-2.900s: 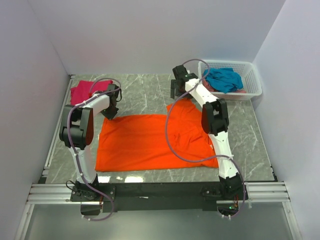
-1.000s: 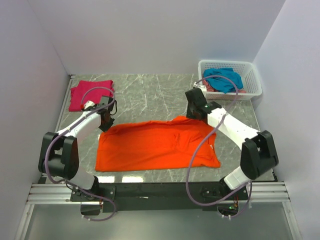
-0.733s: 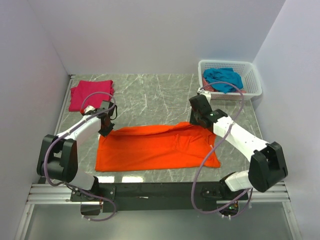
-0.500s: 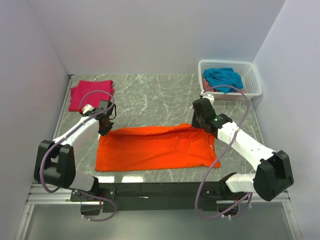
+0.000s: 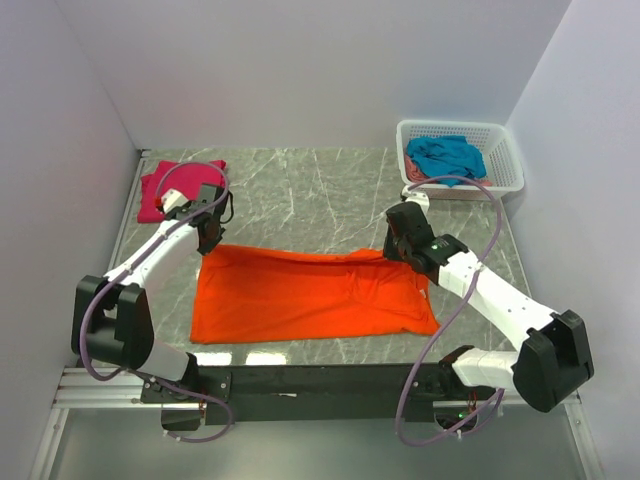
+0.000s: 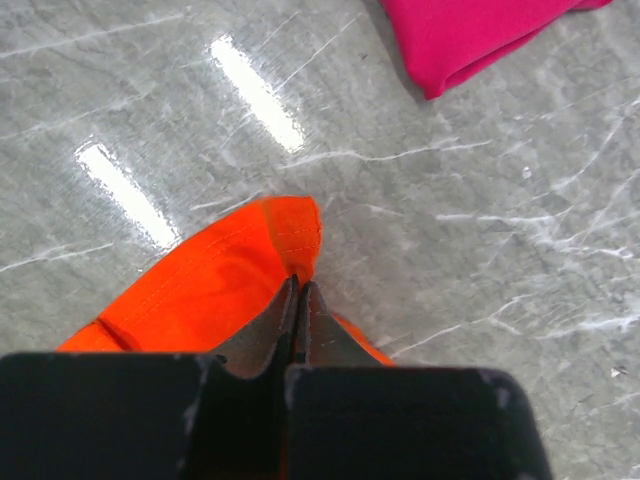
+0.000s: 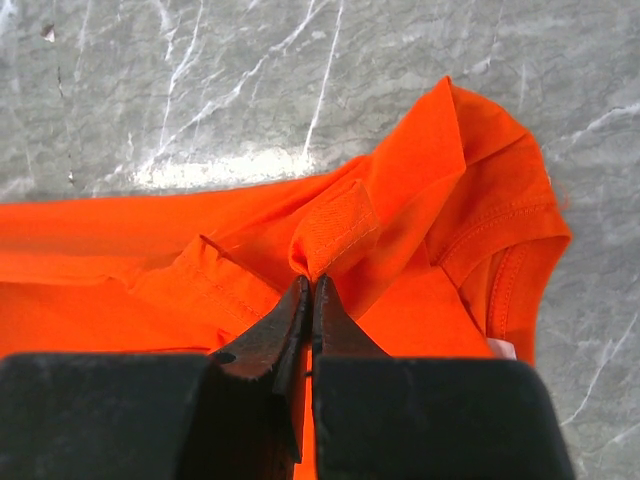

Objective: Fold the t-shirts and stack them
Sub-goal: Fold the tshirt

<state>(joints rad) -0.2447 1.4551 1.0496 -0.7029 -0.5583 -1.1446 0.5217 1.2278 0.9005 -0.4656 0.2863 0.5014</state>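
Top external only: teal t-shirt

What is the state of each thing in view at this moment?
orange t-shirt, laid out, far edge pinched at both ends
magenta t-shirt, folded, far left
teal t-shirt, crumpled in basket
white basket, upright
left hand, shut on orange t-shirt
right hand, shut on orange t-shirt

White, seemingly latticed basket; orange t-shirt, magenta t-shirt, teal t-shirt
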